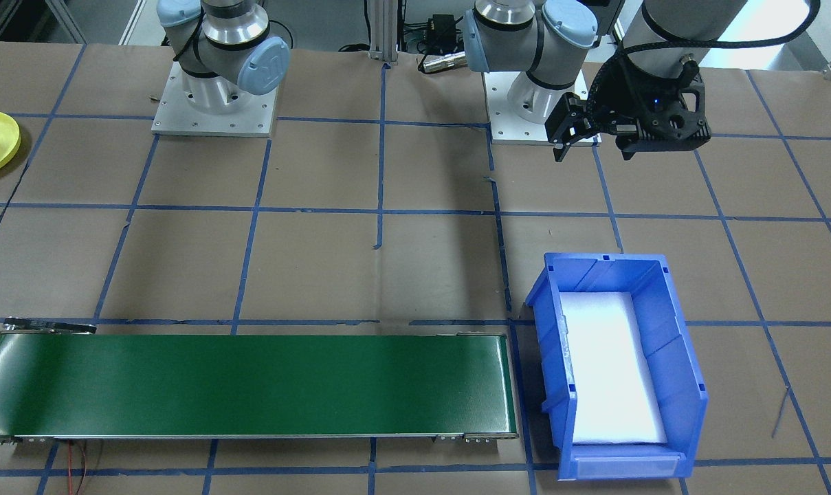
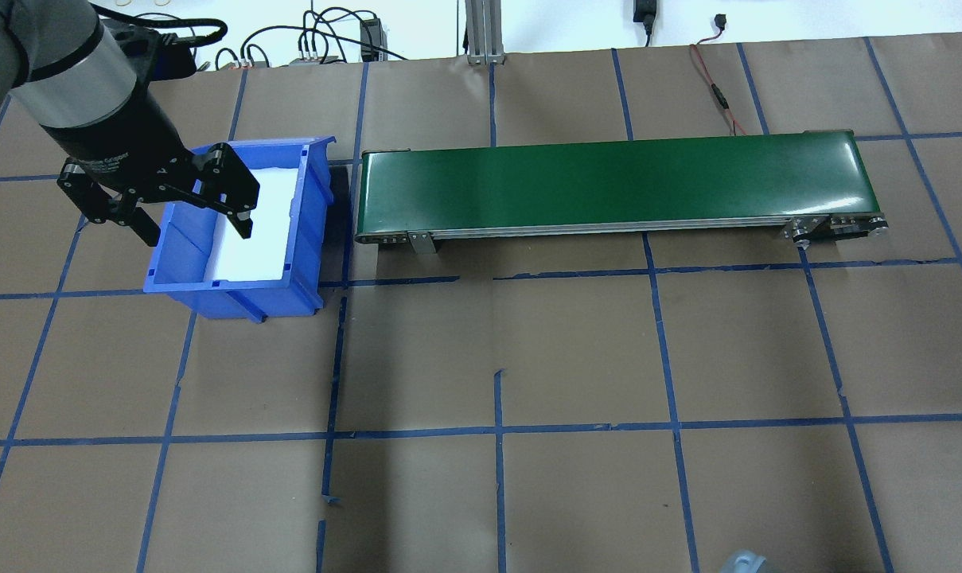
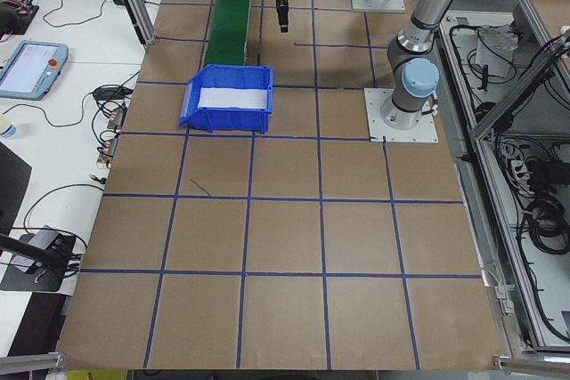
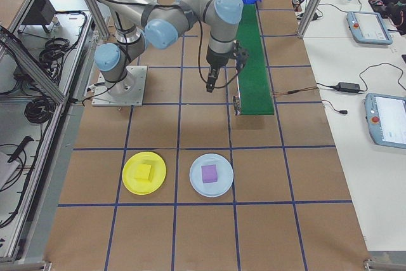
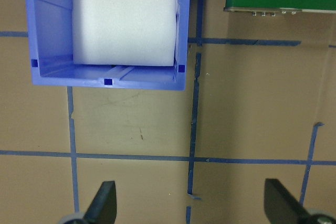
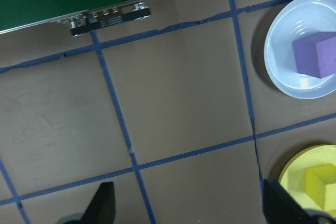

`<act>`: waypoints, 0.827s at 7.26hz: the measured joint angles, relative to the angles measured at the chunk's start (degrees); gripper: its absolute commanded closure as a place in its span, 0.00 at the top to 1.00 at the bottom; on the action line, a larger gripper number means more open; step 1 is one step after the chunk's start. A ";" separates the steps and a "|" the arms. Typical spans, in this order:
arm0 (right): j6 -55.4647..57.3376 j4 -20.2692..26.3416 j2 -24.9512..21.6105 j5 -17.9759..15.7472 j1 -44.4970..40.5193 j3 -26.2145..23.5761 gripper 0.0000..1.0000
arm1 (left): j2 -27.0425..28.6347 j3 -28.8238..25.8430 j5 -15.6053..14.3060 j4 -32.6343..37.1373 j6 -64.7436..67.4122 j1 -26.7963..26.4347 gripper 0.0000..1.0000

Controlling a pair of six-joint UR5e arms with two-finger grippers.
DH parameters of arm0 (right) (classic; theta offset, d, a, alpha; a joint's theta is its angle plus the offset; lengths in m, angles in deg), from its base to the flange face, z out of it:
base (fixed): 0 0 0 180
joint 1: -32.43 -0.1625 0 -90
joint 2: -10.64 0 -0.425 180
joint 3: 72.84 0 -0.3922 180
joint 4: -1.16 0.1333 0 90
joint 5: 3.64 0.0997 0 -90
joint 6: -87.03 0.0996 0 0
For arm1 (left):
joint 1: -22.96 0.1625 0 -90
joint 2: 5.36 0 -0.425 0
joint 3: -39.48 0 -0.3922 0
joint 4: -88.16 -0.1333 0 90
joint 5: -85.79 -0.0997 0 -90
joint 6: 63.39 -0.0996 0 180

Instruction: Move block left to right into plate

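Observation:
The yellow plate [image 4: 130, 181] lies on the table at the robot's right end, with a yellow block [image 4: 144, 172] resting in it; both show again as the plate [image 6: 296, 162] and block [image 6: 319, 183] in the right wrist view, and at the edge of the front view as the plate [image 1: 6, 148]. My right gripper [image 6: 190, 205] hangs open and empty over bare table beside the conveyor's end, apart from the plate. At the other end my left gripper [image 2: 198, 233] is open and empty, hovering over bare table near the blue bin [image 2: 309, 207].
A light blue plate [image 4: 196, 181] holding a purple block [image 4: 210, 173] sits beside the yellow one. The green conveyor belt [image 2: 608, 179] runs along the far side with nothing on it. Only white foam lines the bin. Blue tape grids the brown table.

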 measured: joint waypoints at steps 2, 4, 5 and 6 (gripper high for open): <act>3.72 3.54 -3.38 0.60 -7.08 0.45 1.00 | -0.03 0.07 0.07 -0.21 0.01 -0.06 1.00; 4.52 5.48 -4.87 2.00 -14.97 1.29 1.00 | -0.05 0.27 -0.01 -1.32 0.58 -0.18 1.00; 4.84 5.94 -5.06 2.20 -19.51 1.40 1.00 | -0.03 0.65 -0.07 -2.84 1.27 -0.22 1.00; 5.10 6.07 -5.08 2.31 -23.70 1.33 1.00 | 0.04 1.05 -0.06 -4.08 1.62 -0.25 1.00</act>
